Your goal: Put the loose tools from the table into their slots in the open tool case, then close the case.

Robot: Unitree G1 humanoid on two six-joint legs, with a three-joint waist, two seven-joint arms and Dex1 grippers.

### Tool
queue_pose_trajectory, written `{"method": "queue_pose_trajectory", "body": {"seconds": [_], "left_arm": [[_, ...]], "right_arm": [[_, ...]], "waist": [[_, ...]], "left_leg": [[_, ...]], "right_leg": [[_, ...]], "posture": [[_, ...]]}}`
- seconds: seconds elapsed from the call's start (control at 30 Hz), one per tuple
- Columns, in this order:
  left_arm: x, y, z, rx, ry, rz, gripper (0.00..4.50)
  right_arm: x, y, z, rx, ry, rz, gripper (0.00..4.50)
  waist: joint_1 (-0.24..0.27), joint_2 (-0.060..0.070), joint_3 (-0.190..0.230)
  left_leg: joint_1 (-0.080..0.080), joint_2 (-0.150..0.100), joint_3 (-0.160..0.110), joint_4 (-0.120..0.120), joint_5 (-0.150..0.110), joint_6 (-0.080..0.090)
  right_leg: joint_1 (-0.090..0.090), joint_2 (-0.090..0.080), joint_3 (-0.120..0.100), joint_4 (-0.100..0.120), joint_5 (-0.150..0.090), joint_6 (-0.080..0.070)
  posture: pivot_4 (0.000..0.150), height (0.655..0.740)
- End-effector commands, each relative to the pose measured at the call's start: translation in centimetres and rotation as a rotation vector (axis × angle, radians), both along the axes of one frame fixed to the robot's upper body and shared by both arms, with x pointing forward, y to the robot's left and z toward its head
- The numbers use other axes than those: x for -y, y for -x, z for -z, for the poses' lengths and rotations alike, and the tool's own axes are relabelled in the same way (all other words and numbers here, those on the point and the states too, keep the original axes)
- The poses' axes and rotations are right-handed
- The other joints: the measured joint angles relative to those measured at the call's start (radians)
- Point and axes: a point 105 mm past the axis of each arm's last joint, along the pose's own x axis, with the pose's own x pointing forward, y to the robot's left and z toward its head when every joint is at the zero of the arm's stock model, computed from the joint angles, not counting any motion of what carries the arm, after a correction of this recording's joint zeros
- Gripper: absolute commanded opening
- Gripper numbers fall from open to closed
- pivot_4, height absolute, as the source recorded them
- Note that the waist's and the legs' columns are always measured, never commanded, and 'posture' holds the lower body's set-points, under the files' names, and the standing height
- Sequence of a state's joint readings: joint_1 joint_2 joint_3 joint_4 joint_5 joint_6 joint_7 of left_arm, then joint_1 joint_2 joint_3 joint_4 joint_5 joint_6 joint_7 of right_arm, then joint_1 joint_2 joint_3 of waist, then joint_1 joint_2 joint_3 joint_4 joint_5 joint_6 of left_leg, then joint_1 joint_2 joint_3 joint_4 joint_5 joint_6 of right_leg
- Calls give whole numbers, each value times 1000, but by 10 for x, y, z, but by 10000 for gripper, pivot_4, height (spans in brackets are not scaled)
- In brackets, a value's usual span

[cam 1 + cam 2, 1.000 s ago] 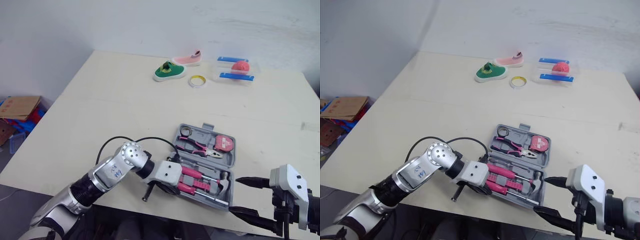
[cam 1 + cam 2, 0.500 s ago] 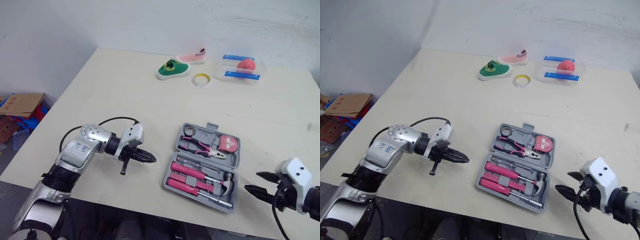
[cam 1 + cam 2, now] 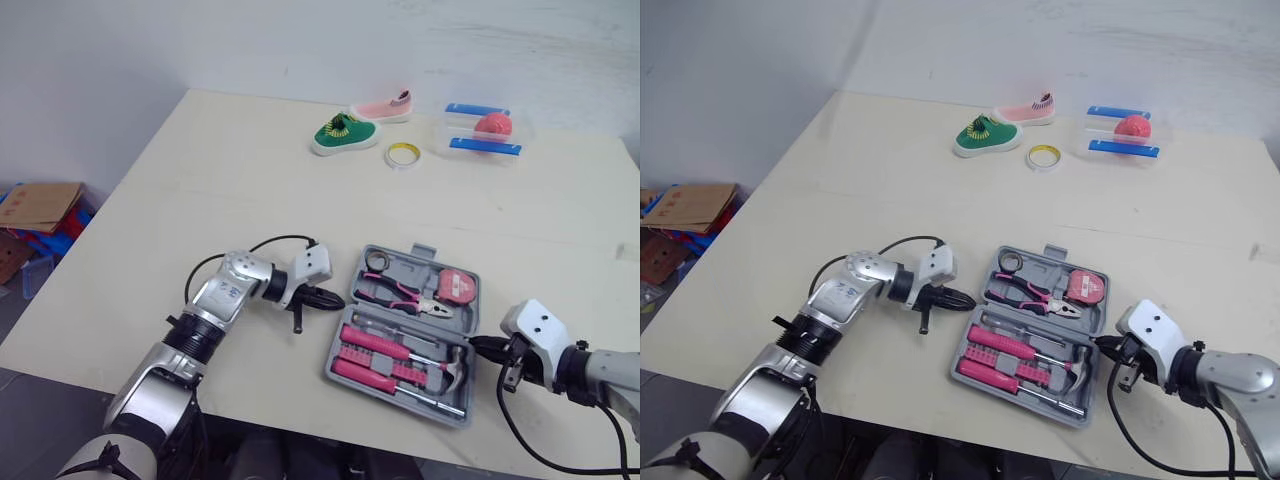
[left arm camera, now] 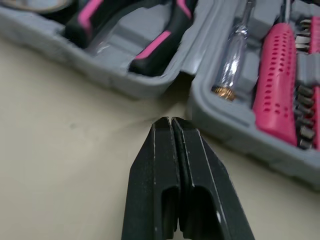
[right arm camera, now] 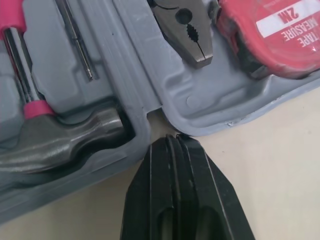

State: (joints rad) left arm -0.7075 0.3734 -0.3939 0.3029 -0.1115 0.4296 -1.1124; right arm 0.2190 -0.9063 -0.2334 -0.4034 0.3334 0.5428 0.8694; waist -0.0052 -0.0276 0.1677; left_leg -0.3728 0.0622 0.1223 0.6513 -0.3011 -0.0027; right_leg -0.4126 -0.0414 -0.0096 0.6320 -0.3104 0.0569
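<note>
Grey plastic tool case point(image 3: 400, 268): lies open and flat on the table point(image 3: 200, 200), near its front edge, with both halves facing up.
Far half: I see pink-handled pliers point(image 3: 400, 292) and a red tape measure point(image 3: 452, 288) seated in their recesses.
Near half: holds a pink screwdriver point(image 3: 375, 340), a row of bits and a hammer point(image 3: 452, 368); a clear-handled screwdriver point(image 4: 234, 50) sits by the left end.
Left gripper point(image 3: 335, 299): low on the table at the case's left side, its fingers point(image 4: 162, 165) pressed together and empty, with the tips just short of the notch where the two halves meet.
Right gripper point(image 3: 480, 346): mirrors it at the right side, fingers point(image 5: 160, 190) likewise together and holding nothing, tips at the notch between the hammer's half and the tape measure's half.
Farther off: a green shoe point(image 3: 342, 134), a pink shoe point(image 3: 382, 106), a yellow tape roll point(image 3: 402, 155) and a clear box point(image 3: 484, 135) stand close together at the table's back; I take none of them for tools.
Step in hand: I judge the loading done, since every slot I can make out is filled, and the closing about to start.
Next move: one half must be folded over the other. I would get a fingertip under an outer edge and swing that half about the hinge line while the other arm steadies the case. Thin closed tips may slip off the rim, and tools not pressed home may tip out as the half rises.
</note>
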Motion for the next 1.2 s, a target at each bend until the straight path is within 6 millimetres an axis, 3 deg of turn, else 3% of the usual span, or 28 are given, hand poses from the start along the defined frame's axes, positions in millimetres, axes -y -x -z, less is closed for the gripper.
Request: {"method": "queue_pose_trajectory", "body": {"seconds": [0.03,0.27,0.47,0.67,0.77,0.83,0.93,1.0,1.2], "left_arm": [[10,12,-7,11,10,60,0],[-2,25,0,-33,-46,51,0],[-14,13,1,-17,-64,-43,0],[-48,-2,-10,-28,-74,-181,0],[-65,-1,-29,-119,-33,-266,7792],[-66,-1,-50,-252,26,-365,16898],[-56,1,-60,-357,46,-427,29358],[-47,-1,-61,-409,48,-472,30077],[-29,-8,-52,-444,35,-555,30077]], "right_arm": [[-10,-6,-7,36,0,-54,140],[-18,-8,-8,35,-5,-105,140],[-12,-9,-9,40,9,-71,140],[6,0,-23,38,43,-17,140],[13,-1,-37,21,-14,66,8965],[17,-11,-51,16,-126,207,18778],[12,-18,-55,-64,-251,320,32482],[8,-22,-54,-113,-304,372,42075],[-6,-40,-55,-195,-444,483,42075]], "waist": [[-2,0,0],[0,0,0],[-1,0,0],[-3,0,0],[-15,0,1],[-22,-2,2],[-22,-3,3],[-20,-3,3],[-24,-1,4]], "left_leg": [[1,0,0,0,0,0],[3,0,-1,0,1,-3],[3,0,-2,0,2,-3],[4,0,-2,1,2,-3],[4,0,-2,1,3,-3],[4,0,-3,1,3,-3],[2,0,-4,2,4,-3],[3,0,-5,1,4,-3],[1,-1,-3,-1,5,-5]], "right_leg": [[0,0,0,1,0,0],[0,0,1,7,-1,-2],[0,0,1,9,-1,-2],[0,0,1,11,-1,-2],[0,0,1,12,-1,-2],[0,-1,0,12,-1,-3],[-1,-2,0,14,-1,-3],[0,-2,0,13,-1,-3],[-4,-2,0,13,-1,-3]], "posture": [[1500,7304],[1500,7304],[1500,7304],[1500,7304],[1500,7304],[1500,7304],[1500,7304],[1500,7304],[1500,7304]]}}
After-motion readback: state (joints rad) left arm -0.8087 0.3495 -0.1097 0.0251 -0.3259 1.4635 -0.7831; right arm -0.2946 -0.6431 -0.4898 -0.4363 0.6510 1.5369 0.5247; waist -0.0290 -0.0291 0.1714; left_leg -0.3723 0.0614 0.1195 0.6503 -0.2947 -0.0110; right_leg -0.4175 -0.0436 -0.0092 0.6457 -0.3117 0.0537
